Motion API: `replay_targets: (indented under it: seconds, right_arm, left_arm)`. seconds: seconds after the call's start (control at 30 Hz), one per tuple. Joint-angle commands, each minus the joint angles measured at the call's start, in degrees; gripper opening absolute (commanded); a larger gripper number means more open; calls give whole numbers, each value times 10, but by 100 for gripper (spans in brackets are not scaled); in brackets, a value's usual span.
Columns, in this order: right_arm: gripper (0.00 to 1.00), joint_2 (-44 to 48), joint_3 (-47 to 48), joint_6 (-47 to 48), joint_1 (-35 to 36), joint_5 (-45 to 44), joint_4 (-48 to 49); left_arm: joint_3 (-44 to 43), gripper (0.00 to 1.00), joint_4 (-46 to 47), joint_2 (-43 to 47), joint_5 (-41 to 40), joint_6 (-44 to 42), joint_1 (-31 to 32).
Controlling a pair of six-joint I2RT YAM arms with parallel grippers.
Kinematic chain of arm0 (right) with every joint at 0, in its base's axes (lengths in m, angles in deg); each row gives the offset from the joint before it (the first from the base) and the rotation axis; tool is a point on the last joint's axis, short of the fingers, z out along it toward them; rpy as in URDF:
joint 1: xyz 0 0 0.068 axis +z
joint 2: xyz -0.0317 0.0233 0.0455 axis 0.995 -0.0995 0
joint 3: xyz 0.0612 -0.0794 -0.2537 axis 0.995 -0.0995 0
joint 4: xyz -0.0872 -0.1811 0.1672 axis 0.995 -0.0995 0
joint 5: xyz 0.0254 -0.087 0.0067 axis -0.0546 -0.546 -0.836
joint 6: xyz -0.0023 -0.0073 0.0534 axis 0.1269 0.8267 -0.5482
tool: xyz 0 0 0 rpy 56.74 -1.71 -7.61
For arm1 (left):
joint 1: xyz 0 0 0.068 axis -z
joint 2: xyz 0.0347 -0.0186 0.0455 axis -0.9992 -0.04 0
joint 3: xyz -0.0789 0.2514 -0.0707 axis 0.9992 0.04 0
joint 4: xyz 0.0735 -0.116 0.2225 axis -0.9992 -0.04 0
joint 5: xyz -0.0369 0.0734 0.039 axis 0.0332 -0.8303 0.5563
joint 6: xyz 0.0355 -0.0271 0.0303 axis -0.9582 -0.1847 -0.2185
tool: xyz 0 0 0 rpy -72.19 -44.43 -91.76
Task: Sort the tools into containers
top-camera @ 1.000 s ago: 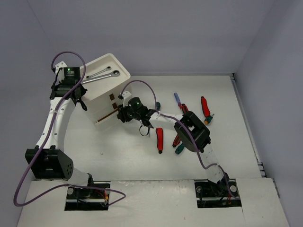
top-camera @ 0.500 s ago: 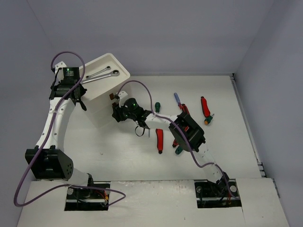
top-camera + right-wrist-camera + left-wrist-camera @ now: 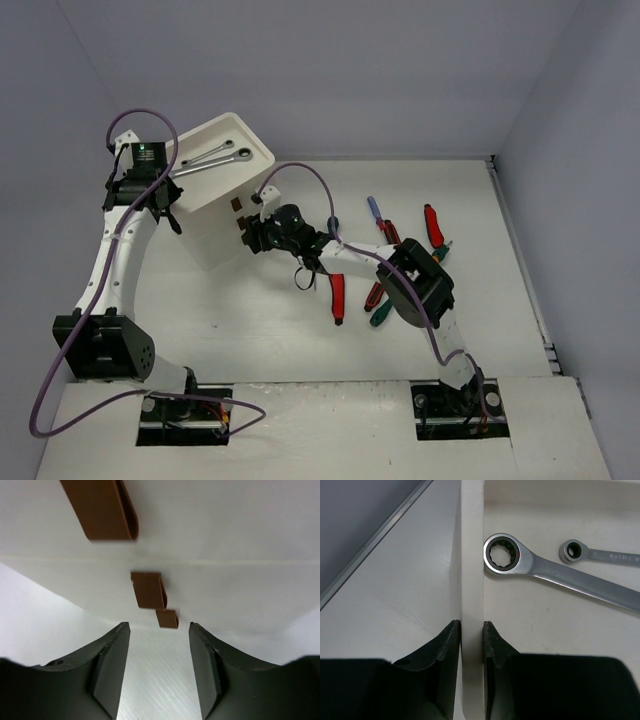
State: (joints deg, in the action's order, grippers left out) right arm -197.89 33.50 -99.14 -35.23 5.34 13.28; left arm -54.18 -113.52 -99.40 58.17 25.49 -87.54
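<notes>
The white drawer box [image 3: 215, 225] stands at the back left with its drawers shut. Its top tray [image 3: 250, 143] holds two silver ratchet wrenches [image 3: 212, 160], also seen in the left wrist view [image 3: 520, 562]. My left gripper [image 3: 168, 208] is shut on the tray's rim [image 3: 471, 580], one finger on each side of it. My right gripper [image 3: 245, 232] is open and empty just in front of the box's brown handle tabs [image 3: 148, 589]. Loose tools lie right of it: a red-handled cutter [image 3: 337, 297], a blue screwdriver [image 3: 373, 208], red-black pliers [image 3: 432, 225] and a green screwdriver [image 3: 380, 316].
The right arm's forearm [image 3: 415, 285] lies over some of the loose tools. The table's back wall and right edge rail [image 3: 520, 260] bound the area. A purple cable [image 3: 300, 175] loops above the right wrist.
A low drawer stood pulled out a second ago. My right gripper pushed it shut against the box, then rose slightly. The left gripper has not moved.
</notes>
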Motion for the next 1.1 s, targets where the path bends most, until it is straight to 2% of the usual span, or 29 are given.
replay_targets:
  seconds: [0.0,0.17,0.53,0.9,1.07]
  right_arm:
    - [51,52,17,14,0,-37,53]
    - [54,36,48,18,7,-54,47]
    - [54,3,101,19,11,-54,22]
    - [52,-20,120,19,20,-54,-1]
    - [49,-24,124,23,21,-65,-2]
  left_arm:
    - [2,0,-14,1,65,26,2]
    - [6,0,-14,3,69,26,2]
    - [8,0,-14,4,73,28,2]
    - [7,0,-14,2,74,29,2]
    - [7,0,-14,1,74,29,2]
